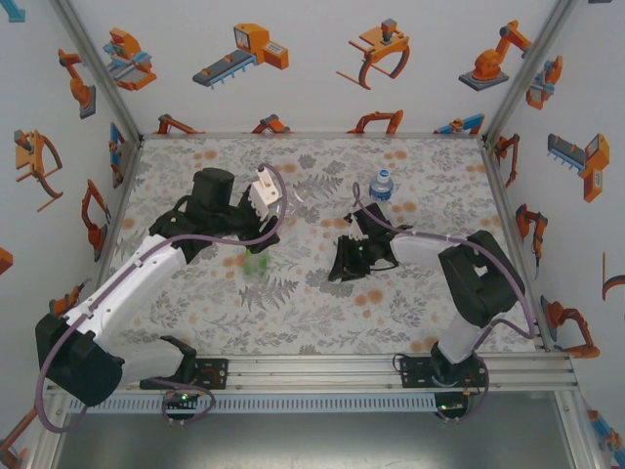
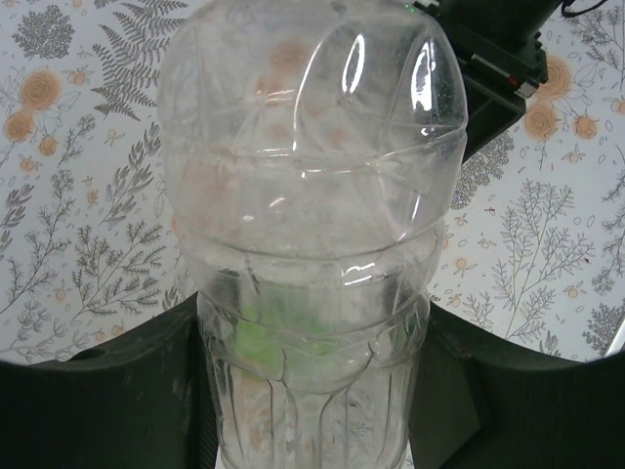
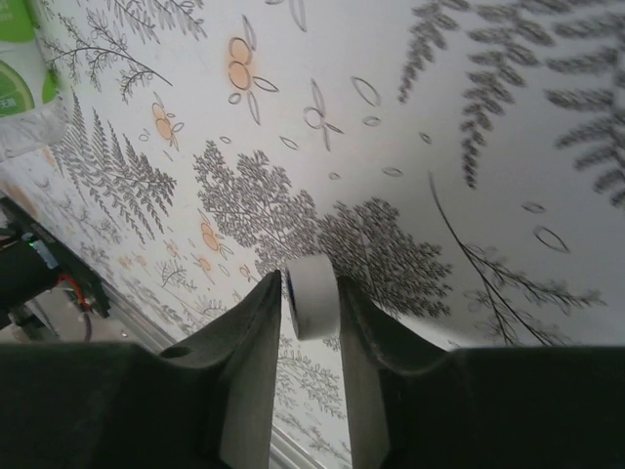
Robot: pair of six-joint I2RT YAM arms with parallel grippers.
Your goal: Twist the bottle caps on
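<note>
1. Top external view gave us the floral table [image 1: 293,322], with both arms reaching out over it from the near edge.
2. We saw the left gripper [image 2: 312,391] clamped round the plain clear bottle [image 2: 312,195], a dark finger pressing on each side of its ribbed body.
3. We found the green bottle [image 1: 256,262] near the table's middle, just on the near side of that gripper. The blue-label bottle [image 1: 382,184] stood upright toward the far edge, well apart.
4. We saw the right gripper [image 3: 310,293] pinched narrowly on a white cap [image 3: 314,298], over the fern print.
</note>
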